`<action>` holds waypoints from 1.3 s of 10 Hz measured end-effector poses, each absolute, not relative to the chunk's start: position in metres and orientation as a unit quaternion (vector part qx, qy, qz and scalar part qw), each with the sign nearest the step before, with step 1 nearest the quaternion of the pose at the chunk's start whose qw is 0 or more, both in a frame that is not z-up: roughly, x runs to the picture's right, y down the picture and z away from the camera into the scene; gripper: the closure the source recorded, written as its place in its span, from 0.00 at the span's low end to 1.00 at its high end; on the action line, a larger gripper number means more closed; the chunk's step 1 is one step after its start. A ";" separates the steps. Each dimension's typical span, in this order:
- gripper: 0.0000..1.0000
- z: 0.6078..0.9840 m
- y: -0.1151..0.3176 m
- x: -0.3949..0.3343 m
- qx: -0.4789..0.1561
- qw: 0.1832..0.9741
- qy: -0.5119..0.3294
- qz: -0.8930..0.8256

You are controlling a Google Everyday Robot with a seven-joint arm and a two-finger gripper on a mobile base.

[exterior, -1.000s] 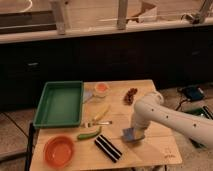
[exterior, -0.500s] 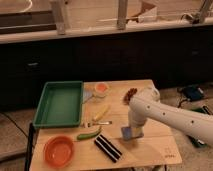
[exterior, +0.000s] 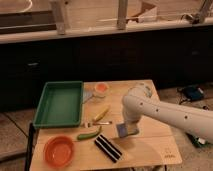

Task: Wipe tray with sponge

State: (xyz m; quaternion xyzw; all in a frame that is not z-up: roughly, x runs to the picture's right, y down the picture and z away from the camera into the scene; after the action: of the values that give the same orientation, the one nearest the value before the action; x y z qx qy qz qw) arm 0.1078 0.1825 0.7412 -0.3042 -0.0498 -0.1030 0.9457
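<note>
One tray (exterior: 59,104), one bowl (exterior: 58,150), one striped block (exterior: 108,148) and one cup (exterior: 101,88) are sitting on one table (exterior: 150,150); one gripper (exterior: 127,125) is clasping one sponge (exterior: 123,132) just above it.

Dim, warm light falls from above, and the whole view is soft and blurred. The tool (exterior: 125,126), gripping the sponge (exterior: 124,132) over the table (exterior: 150,148), casts a faint shadow.

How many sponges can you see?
1. The sponge is held in the gripper over the table's front middle, right of the green tray. Another could hide behind the arm.
</note>
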 end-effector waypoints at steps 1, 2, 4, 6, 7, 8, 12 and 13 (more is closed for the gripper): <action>1.00 0.741 0.178 0.094 -0.302 0.946 -0.053 -0.110; 1.00 0.739 0.174 0.087 -0.301 0.945 -0.054 -0.114; 1.00 0.737 0.166 0.079 -0.298 0.945 -0.050 -0.121; 1.00 0.736 0.158 0.064 -0.295 0.946 -0.048 -0.128; 1.00 0.737 0.153 0.049 -0.293 0.946 -0.048 -0.133; 1.00 0.737 0.149 0.035 -0.291 0.945 -0.049 -0.138; 1.00 0.740 0.132 0.010 -0.284 0.945 -0.048 -0.152; 1.00 0.742 0.128 -0.010 -0.282 0.945 -0.050 -0.159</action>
State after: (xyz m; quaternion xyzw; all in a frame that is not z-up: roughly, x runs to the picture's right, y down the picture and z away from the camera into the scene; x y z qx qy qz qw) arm -0.0102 0.1282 0.7420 -0.2817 -0.0497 -0.1587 0.9450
